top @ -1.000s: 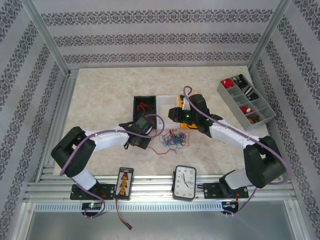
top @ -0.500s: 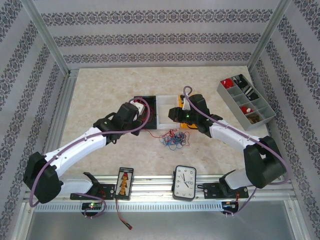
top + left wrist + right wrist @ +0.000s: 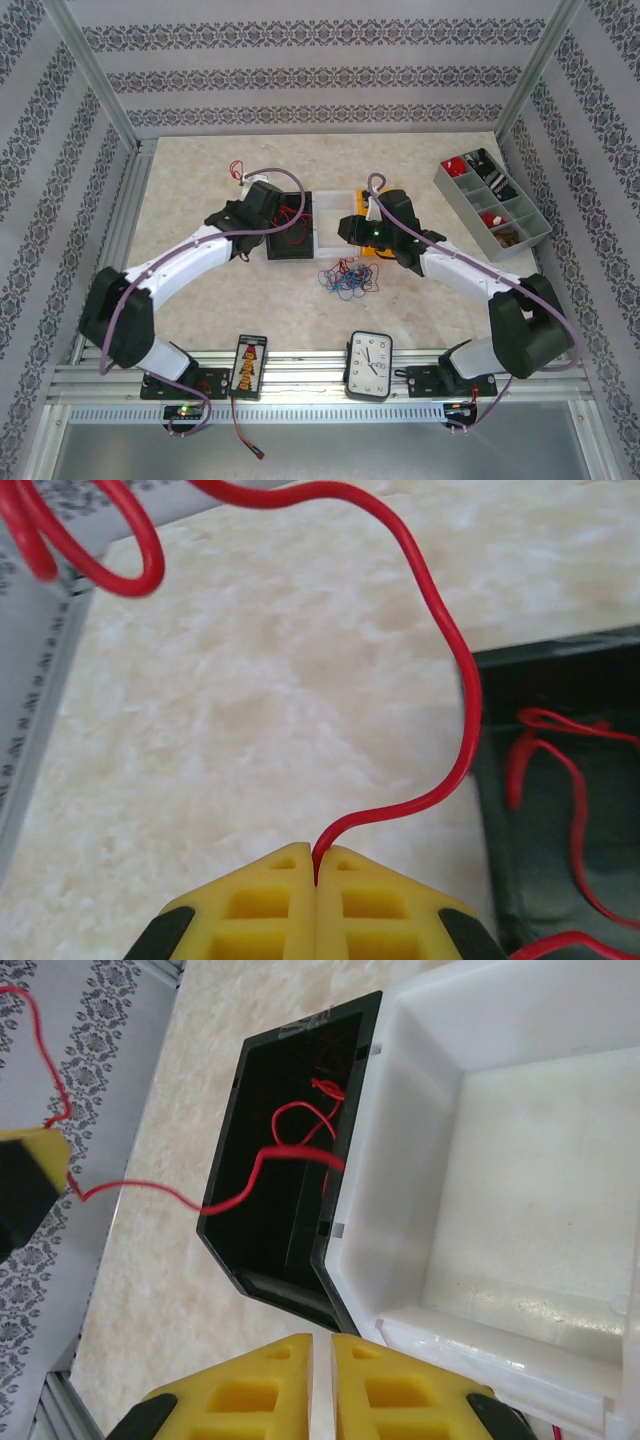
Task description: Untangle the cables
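One red wire [image 3: 237,168] hangs apart from the rest: from above, the left pincer [image 3: 247,184] pinches it just past the far left corner of the black bin [image 3: 290,252], while the bunch of cables [image 3: 345,278] lies on the tabletop [image 3: 200,170] in front of the bins, near the right pincer [image 3: 352,222] and well apart from the left one, so the right arm is the nearer. At the left wrist, the left pincer [image 3: 317,878] is pressed together on the red wire [image 3: 465,710], which climbs away and curls left; the black bin [image 3: 545,830] sits to its right, with other red strands inside. At the right wrist, the right pincer [image 3: 322,1360] is nearly pressed together on nothing, at the corner of the white bin [image 3: 520,1160]; the red wire [image 3: 150,1188] runs from the left pincer [image 3: 28,1165] rightward into the black bin [image 3: 265,1265], so the drop probably lies along that line.
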Controlling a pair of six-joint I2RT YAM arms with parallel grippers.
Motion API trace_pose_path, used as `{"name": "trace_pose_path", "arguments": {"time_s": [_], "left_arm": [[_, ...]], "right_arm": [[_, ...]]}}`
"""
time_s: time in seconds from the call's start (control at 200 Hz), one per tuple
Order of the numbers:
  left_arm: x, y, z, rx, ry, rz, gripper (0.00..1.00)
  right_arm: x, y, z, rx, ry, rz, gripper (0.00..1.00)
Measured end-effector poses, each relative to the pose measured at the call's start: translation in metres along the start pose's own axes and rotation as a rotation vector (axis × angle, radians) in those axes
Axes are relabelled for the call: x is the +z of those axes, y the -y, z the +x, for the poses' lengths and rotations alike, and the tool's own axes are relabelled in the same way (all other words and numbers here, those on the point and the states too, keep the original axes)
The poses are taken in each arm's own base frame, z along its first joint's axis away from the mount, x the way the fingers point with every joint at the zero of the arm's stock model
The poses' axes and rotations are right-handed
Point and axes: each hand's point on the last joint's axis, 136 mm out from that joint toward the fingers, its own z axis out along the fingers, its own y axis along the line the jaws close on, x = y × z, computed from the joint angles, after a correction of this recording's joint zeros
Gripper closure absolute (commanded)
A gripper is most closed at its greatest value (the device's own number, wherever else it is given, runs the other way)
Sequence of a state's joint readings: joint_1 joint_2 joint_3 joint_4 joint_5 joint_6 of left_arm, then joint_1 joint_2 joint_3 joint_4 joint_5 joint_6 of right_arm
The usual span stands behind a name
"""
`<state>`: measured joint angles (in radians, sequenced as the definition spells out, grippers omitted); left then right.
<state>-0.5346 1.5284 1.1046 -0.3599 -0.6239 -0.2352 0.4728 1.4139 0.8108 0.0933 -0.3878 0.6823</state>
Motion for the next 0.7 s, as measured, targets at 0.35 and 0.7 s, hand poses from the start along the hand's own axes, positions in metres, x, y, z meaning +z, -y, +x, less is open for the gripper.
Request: {"name": "trace_pose_path", "arguments": {"time_s": [0.35,0.7], "left_arm": [[0.016,-0.008,-0.012,-0.021,0.061,-0.186,1.0],[0.02,0.056,-0.001,0.18,0.024,-0.021,1.0]], "right_arm": [[-0.005,0.008,0.005,0.007,0.005,0.017,0.85],[-0.007,0.014,-0.001,0.017,0.021,0.03,0.84]]}}
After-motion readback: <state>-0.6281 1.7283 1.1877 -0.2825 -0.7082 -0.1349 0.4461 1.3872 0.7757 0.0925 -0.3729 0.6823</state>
